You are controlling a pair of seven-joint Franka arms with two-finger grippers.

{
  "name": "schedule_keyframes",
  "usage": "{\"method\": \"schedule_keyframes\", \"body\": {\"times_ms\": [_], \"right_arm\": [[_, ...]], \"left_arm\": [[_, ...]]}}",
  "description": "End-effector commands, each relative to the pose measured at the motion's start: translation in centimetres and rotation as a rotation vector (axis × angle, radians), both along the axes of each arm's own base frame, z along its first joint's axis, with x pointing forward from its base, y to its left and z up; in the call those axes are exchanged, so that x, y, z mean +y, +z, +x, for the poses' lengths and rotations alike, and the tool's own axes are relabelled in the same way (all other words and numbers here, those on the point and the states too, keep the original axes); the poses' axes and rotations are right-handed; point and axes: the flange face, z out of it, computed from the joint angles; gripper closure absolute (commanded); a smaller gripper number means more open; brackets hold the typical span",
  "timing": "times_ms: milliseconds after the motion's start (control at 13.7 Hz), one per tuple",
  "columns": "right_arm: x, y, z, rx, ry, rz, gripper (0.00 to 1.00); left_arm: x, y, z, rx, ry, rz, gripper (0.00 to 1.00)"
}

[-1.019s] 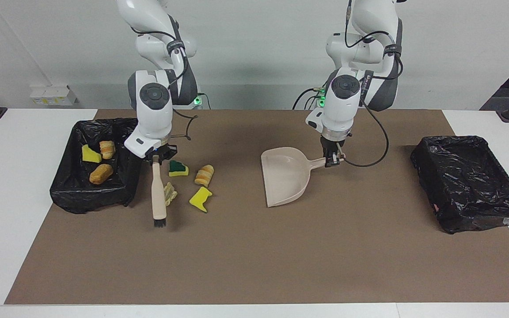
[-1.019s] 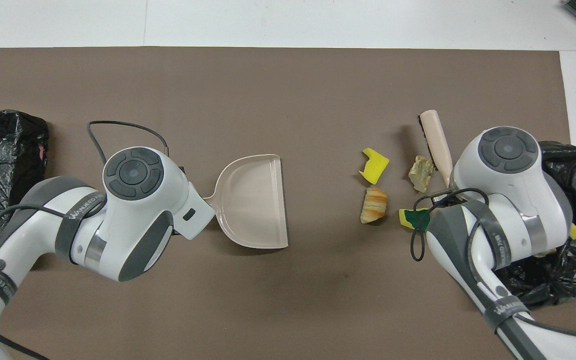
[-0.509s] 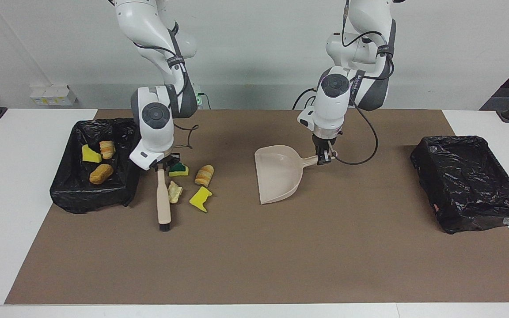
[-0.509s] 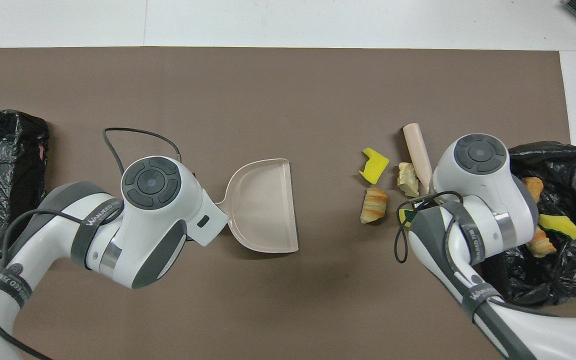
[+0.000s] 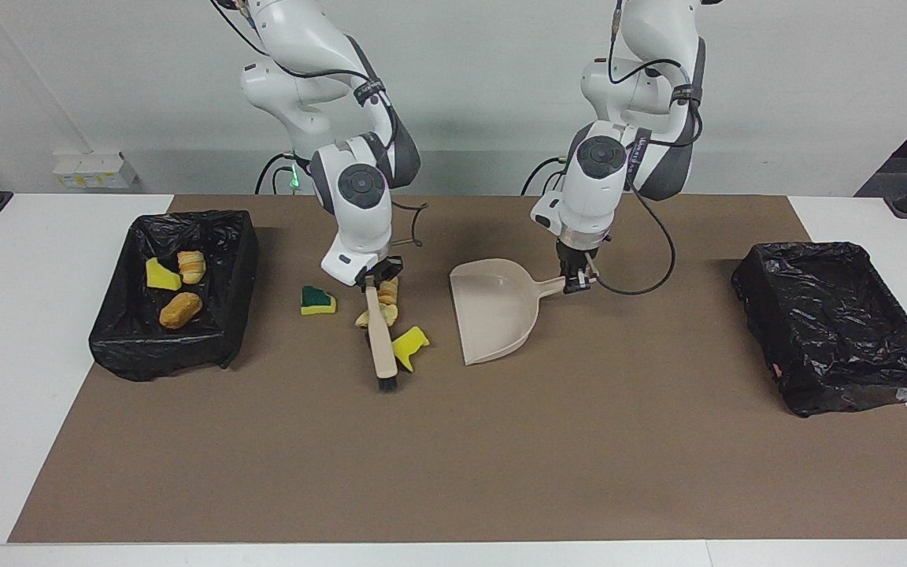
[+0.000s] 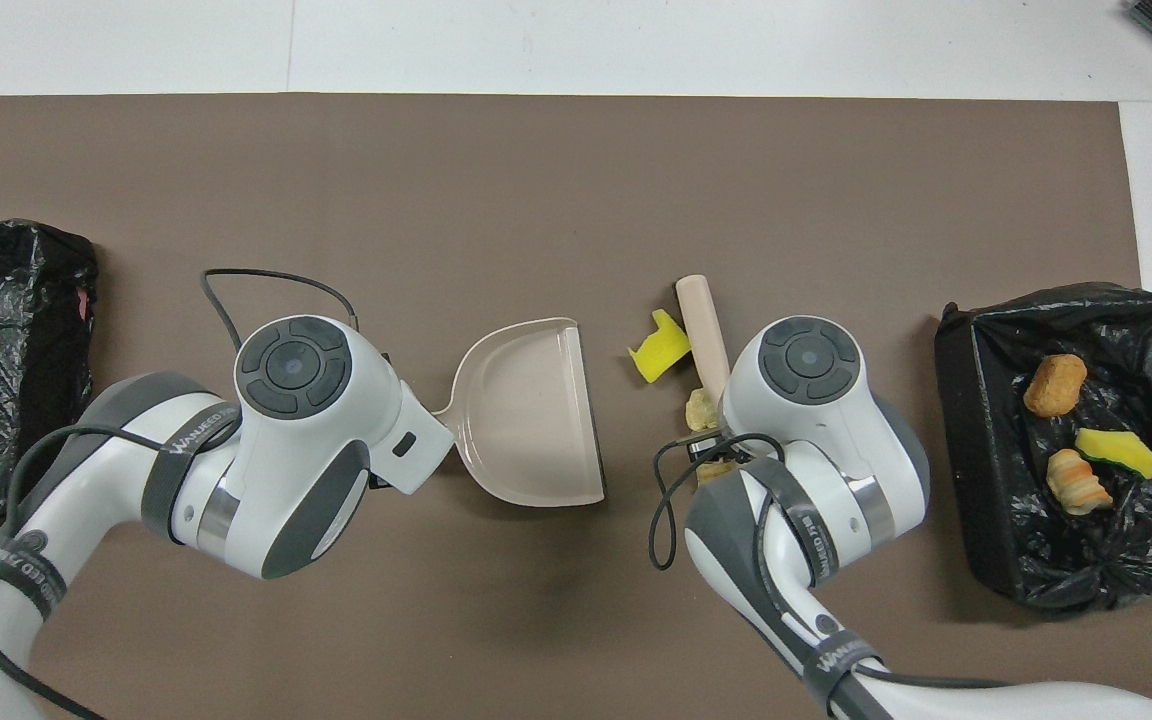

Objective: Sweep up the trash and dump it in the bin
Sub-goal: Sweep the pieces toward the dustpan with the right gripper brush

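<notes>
Even, bright light is falling from above on the whole scene, with no dim corners. Soft, short-edged shadows are lying on the brown mat (image 5: pixel 453 472) close under the arms, and the dustpan (image 5: pixel 497 311) is casting a thin dark rim along its edge. The black bin liners (image 5: pixel 835 327) are throwing small white glints from their creases, while the white table (image 5: pixel 20 331) is showing bright but not washing out. Both views are staying sharp from edge to edge, with no motion blur showing and straight lines bending hardly at all near the borders.
</notes>
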Motion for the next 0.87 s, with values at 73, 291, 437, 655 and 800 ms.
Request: {"method": "schedule_keyframes", "body": {"times_ms": [73,291,437,655,800], "right_arm": [[4.6,0.8,-2.6,0.003,-0.027,0.065,1.0],[8.1,1.7,-4.8,0.001,-0.028,0.084,1.0],[10.6,2.4,-6.5,0.007,-0.011,0.125,1.0],[13.5,4.1,-8.7,0.005,-0.018,0.156,1.0],[12.1,7.9,-8.6,-0.027,-0.022,0.175,1.0]], "left_arm": [[0.0,-1.3,-1.5,-0.014,0.014,-0.042,1.0],[0.0,-1.4,-1.4,-0.015,0.02,-0.044,1.0],[0.0,-1.4,-1.4,-0.015,0.021,-0.043,1.0],[0.1,-1.4,-1.4,-0.015,0.024,-0.043,1.0],[0.0,-1.4,-1.4,-0.015,0.026,-0.043,1.0]]}}
